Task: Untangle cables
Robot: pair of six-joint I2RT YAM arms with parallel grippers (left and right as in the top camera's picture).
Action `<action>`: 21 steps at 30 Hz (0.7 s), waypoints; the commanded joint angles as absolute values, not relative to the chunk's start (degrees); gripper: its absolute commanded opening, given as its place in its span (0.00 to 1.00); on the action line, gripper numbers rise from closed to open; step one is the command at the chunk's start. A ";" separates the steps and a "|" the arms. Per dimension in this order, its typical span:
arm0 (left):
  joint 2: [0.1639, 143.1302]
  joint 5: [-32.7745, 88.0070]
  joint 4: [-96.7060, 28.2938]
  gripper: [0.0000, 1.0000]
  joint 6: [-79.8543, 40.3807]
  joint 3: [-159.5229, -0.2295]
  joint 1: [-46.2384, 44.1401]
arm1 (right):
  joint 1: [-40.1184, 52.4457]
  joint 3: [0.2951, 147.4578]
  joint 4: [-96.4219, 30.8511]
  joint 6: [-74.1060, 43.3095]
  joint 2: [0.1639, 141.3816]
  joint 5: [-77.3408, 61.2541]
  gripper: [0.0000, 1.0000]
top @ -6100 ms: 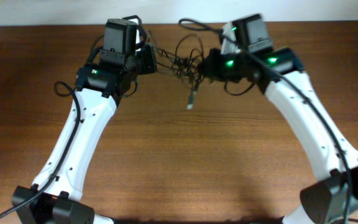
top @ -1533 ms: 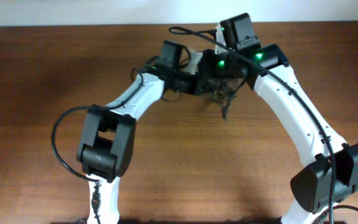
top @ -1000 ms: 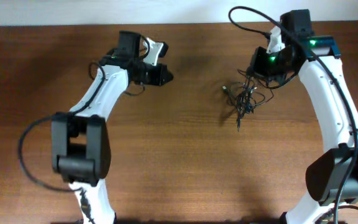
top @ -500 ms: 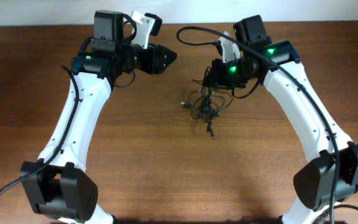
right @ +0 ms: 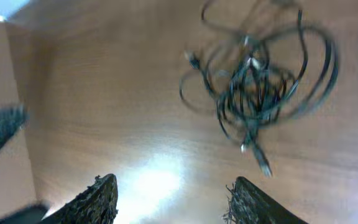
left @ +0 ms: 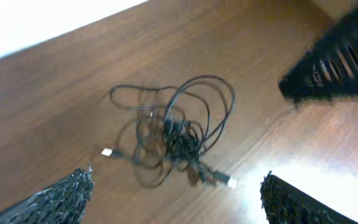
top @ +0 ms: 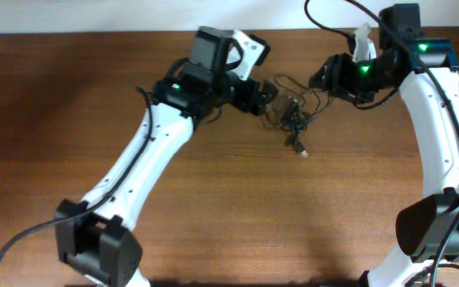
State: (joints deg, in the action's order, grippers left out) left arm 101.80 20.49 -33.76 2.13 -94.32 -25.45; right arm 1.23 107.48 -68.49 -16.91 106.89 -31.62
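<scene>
"What are your grippers holding?"

"Nothing. My left gripper [top: 265, 94] is spread wide and empty. My right gripper [top: 322, 77] is parted too, with nothing between its fingers."

"And the cables?"

"The cables [top: 295, 119] lie in a knotted bundle on the wooden table [top: 213, 207], between my two grippers. One silver-tipped plug [top: 301, 151] trails out nearer my base."

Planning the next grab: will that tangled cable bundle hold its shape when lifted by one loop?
Probably not: the cable bundle lies in thin slack loops, so it should droop. Its middle looks knotted, so the cords likely rise together.
</scene>
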 commanded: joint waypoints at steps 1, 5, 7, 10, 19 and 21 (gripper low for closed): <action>108.64 26.76 -29.02 0.89 1.87 -94.76 -26.85 | 2.66 108.22 -71.18 -13.23 105.84 -32.01 0.61; 115.85 31.75 -23.68 0.88 -3.66 -94.76 -27.27 | 1.13 108.22 -71.81 -13.30 105.84 -27.09 0.63; 119.70 31.46 -19.07 0.88 -4.38 -94.78 -28.51 | -0.95 108.22 -71.16 -13.52 105.86 -26.09 0.65; 124.44 26.79 -14.24 0.89 -7.09 -94.80 -30.68 | -2.59 108.22 -71.20 -13.43 105.86 -26.00 0.66; 133.53 13.43 -11.97 0.86 -7.03 -94.78 -34.74 | -2.66 107.90 -71.59 -12.58 105.91 -24.60 0.70; 134.76 13.45 -12.47 0.76 -7.03 -94.76 -34.79 | -2.66 107.90 -72.01 -12.38 105.91 -24.60 0.70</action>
State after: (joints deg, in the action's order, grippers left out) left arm 132.11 15.51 -11.92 -6.79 -94.37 -34.81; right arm -2.70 107.48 -71.66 -13.26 106.89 -25.30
